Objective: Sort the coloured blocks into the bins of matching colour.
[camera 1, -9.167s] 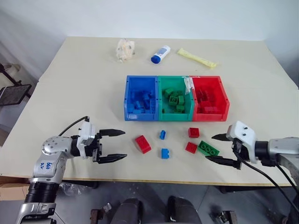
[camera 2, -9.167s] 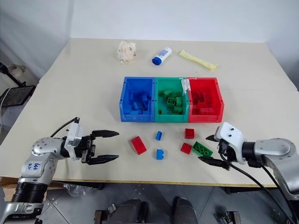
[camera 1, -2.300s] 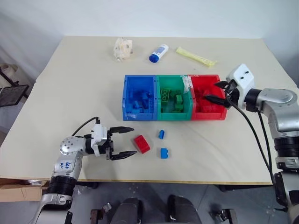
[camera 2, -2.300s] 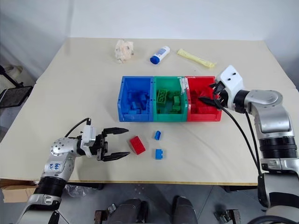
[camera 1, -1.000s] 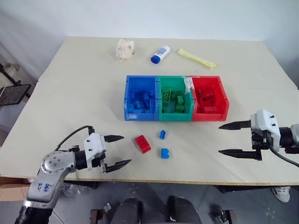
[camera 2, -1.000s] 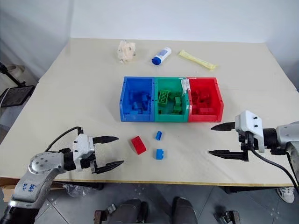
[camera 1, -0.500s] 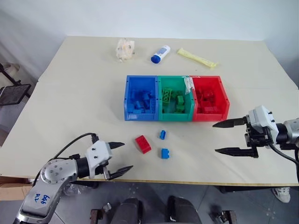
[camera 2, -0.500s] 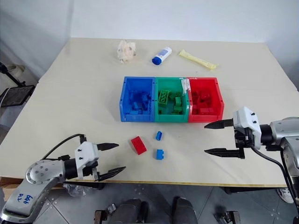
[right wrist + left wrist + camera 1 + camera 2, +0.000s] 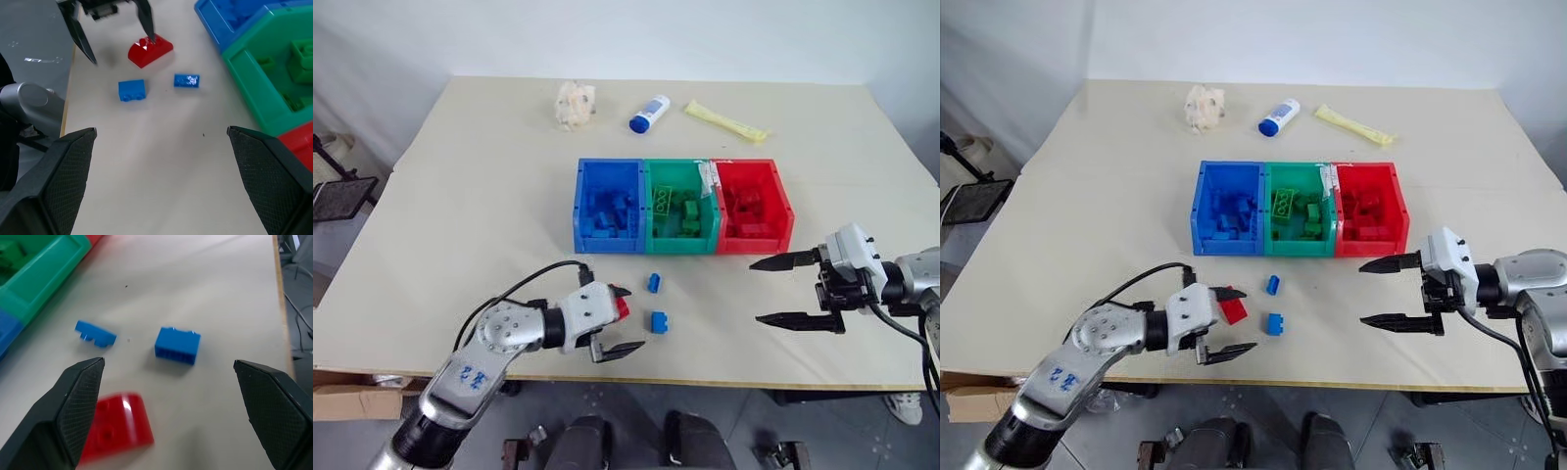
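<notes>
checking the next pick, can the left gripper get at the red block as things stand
Probably yes: the left gripper has its fingers wide open right at the small red studded plastic block, and the two blue blocks lie off to the side.

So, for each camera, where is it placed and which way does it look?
Head stereo pair: on the head, looking forward and down at the table, bins, both arms.
Left wrist view: along the open left gripper at the red block and two blue blocks.
Right wrist view: along the open right gripper toward the same blocks and the left gripper.
Shared: all show the loose blocks.

Left end effector (image 9: 619,319) now beside red block (image 9: 622,307)
</notes>
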Robot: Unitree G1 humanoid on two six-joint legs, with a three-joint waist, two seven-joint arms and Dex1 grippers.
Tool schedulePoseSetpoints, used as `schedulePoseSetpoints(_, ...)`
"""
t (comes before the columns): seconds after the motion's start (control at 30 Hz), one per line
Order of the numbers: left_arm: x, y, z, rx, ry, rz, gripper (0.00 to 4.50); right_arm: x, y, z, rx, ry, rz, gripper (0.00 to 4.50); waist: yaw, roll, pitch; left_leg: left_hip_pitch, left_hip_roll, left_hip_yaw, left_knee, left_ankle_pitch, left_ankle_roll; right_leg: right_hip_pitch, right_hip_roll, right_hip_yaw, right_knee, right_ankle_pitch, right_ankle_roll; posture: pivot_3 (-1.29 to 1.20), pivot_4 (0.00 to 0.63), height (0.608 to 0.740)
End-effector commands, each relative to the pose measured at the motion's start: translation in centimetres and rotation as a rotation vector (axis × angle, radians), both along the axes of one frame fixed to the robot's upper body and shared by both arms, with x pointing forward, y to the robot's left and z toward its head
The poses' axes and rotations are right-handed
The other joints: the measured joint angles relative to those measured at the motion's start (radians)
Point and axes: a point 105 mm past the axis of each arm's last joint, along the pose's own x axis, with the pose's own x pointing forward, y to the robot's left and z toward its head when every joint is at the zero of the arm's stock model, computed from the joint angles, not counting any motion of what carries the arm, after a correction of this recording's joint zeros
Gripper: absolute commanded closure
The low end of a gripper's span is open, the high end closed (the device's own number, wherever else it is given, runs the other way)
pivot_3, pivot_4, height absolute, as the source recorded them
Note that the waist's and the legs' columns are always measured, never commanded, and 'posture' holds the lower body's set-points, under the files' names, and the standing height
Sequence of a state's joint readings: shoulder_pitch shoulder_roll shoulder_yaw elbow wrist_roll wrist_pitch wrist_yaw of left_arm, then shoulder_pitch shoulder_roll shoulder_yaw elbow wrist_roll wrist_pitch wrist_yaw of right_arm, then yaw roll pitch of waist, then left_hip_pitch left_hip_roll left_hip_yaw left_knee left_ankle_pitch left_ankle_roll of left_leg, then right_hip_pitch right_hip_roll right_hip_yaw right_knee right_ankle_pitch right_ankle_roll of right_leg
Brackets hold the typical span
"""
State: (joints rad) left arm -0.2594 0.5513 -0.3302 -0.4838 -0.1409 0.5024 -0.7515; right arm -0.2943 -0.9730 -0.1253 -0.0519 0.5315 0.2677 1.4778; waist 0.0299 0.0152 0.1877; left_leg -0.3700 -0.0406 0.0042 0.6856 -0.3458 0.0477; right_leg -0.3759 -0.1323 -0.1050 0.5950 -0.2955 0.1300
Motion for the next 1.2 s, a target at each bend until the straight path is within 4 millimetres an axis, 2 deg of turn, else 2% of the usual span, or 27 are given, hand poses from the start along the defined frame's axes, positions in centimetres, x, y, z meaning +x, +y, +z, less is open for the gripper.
schedulePoseSetpoints(0.03, -0.4, -2.0, 0.4, -0.013, -0.045, -0.069, 0.0, -0.7, 0.5, 0.7, 0.021, -0.024, 0.028, 0.02, 0.0, 0.0, 0.0, 0.0, 0.0, 0.0, 0.0, 0.0, 0.0, 0.0, 0.0, 0.0, 0.0, 0.0, 0.0, 0.0, 0.15, 0.74)
schedulePoseSetpoints(0.23, -0.4, -3.7, 0.2, 0.0, -0.043, -0.113, 0.0, -1.0, 0.7, 0.5, 0.031, -0.023, 0.005, 0.02, 0.0, 0.0, 0.0, 0.0, 0.0, 0.0, 0.0, 0.0, 0.0, 0.0, 0.0, 0.0, 0.0, 0.0, 0.0, 0.0, 0.15, 0.74)
schedulePoseSetpoints(0.57, 0.8, -4.2, -0.9, 0.103, -0.07, -0.119, 0.0, -1.4, 0.5, 0.2, 0.03, -0.027, -0.047, 0.02, 0.005, 0.0, 0.0, 0.0, 0.0, 0.0, 0.001, 0.0, 0.0, 0.0, 0.0, 0.0, 0.0, 0.0, 0.0, 0.0, 0.15, 0.74)
schedulePoseSetpoints(0.93, 0.9, -5.2, -2.2, 0.139, -0.046, -0.143, 0.0, -1.6, 0.3, 0.0, 0.023, -0.033, -0.078, 0.02, 0.016, 0.0, 0.0, 0.0, 0.0, 0.0, 0.002, 0.0, 0.0, 0.0, 0.0, 0.0, 0.001, 0.0, 0.0, 0.0, 0.15, 0.74)
schedulePoseSetpoints(0.97, 1.1, -5.1, -2.3, 0.145, -0.053, -0.131, 0.4, -1.6, 0.3, 0.0, 0.022, -0.034, -0.08, 0.0, 0.018, 0.0, 0.0, 0.0, 0.0, 0.0, 0.002, 0.0, 0.0, 0.0, 0.001, 0.0, 0.001, 0.0, 0.0, 0.0, 0.15, 0.74)
schedulePoseSetpoints(1.0, 1.2, -5.0, -2.5, 0.156, -0.061, -0.129, 0.57, -1.7, 0.3, 0.0, 0.022, -0.034, -0.082, 0.0, 0.019, 0.0, 0.0, 0.0, 0.0, 0.0, 0.002, 0.0, 0.001, 0.0, 0.001, 0.0, 0.001, 0.0, 0.0, 0.0, 0.15, 0.74)
schedulePoseSetpoints(1.2, 1.8, -4.6, -2.9, 0.169, -0.07, -0.11, 2.43, -1.6, 0.0, 0.0, 0.019, -0.038, -0.097, 0.0, 0.02, 0.0, 0.0, 0.0, 0.0, 0.0, 0.003, 0.0, 0.0, 0.001, 0.0, 0.0, 0.001, 0.0, 0.0, 0.0, 0.15, 0.74)
